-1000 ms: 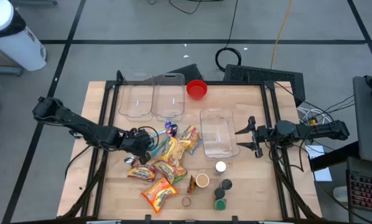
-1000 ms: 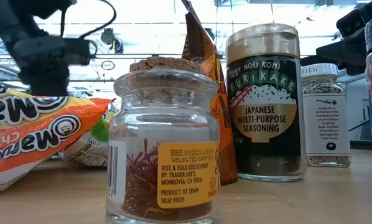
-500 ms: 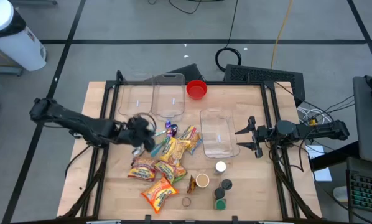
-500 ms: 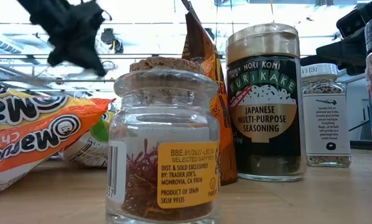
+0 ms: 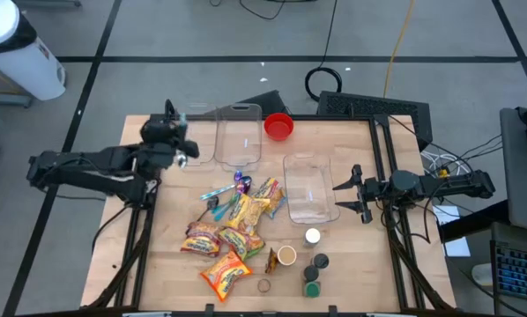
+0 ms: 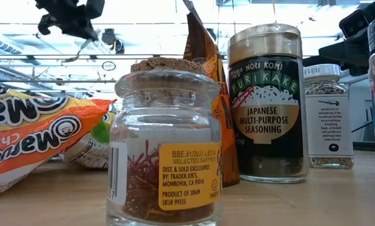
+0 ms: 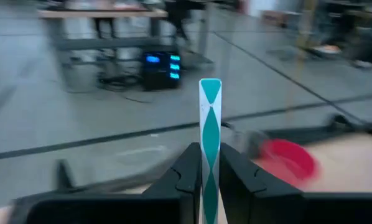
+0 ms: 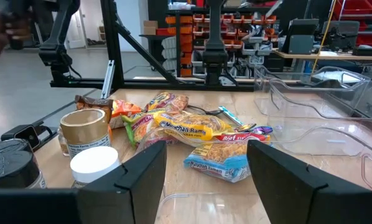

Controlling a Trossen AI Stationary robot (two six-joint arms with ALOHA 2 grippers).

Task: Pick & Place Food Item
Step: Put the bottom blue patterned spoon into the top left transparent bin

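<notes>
My left gripper [image 5: 181, 151] is up over the near edge of the far-left clear tub [image 5: 189, 141], shut on the thin teal-and-white handle of a spoon. It also shows in the low view [image 6: 68, 16], high up. A heap of snack packets [image 5: 237, 220] lies on the table's middle, with other utensils at its left edge. My right gripper [image 5: 348, 195] is open and empty, low at the right side of another clear tub [image 5: 309, 189]. My left gripper pinches the spoon's handle between its two fingers [image 7: 187, 177]. The handle lies along the fingers and reaches well out past their tips. It is lifted clear of the table and the tub.
A second clear tub [image 5: 239, 136] and a red bowl [image 5: 278, 126] stand at the far edge. Several small jars [image 5: 312, 261] stand near the front edge; the saffron jar [image 6: 165, 144] and seasoning jar [image 6: 266, 103] fill the low view. Bare wood lies at the left.
My left gripper has risen from the left edge of the snack heap and gone toward the table's far left corner, turning as it went. It carries the spoon, lifted clear, to above the far-left tub. My right arm has kept still.
</notes>
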